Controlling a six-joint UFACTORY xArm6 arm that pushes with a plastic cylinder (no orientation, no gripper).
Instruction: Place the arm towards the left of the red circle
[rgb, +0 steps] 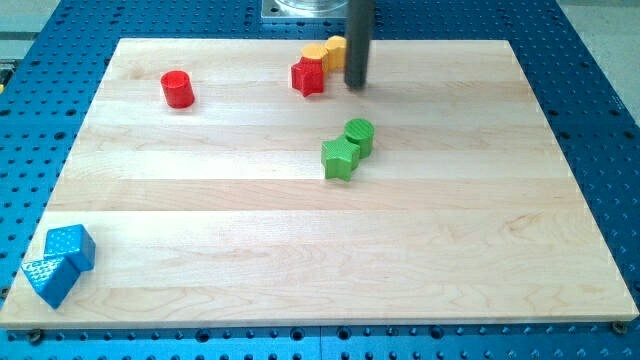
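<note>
At the view's bottom left, nearest the camera, 2 blue blocks sit touching on the corner of the wooden board (300, 240): a blue cube (71, 246) and, just below and to its left, a blue triangular block (46, 278) at the board's very edge. Both lie far down and to the left of the red circle.

The red circle (178, 89), a short red cylinder, stands upright near the board's top left, on its own, touching nothing. Taking it as the landmark, everything else but the blue blocks sits to its right. Well to its right, at about the same height in the view, is a red star-shaped block (308, 76). Touching that block on its upper right are 2 yellow blocks, one (315, 53) just behind the star and another (335, 47) a little further right; their shapes are hard to make out. Further right and lower than the red circle, near the board's middle, a green star-shaped block (340, 158) touches a green cylinder (360, 134) at its upper right.

My tip (356, 85) rests on the board well to the right of the red circle, just beside the red star's right side and just below the yellow pair; whether it touches them cannot be told. There is no pincer on this arm, only the dark rod, so it has hold of nothing. Around the board lies a blue perforated table (600, 120).
</note>
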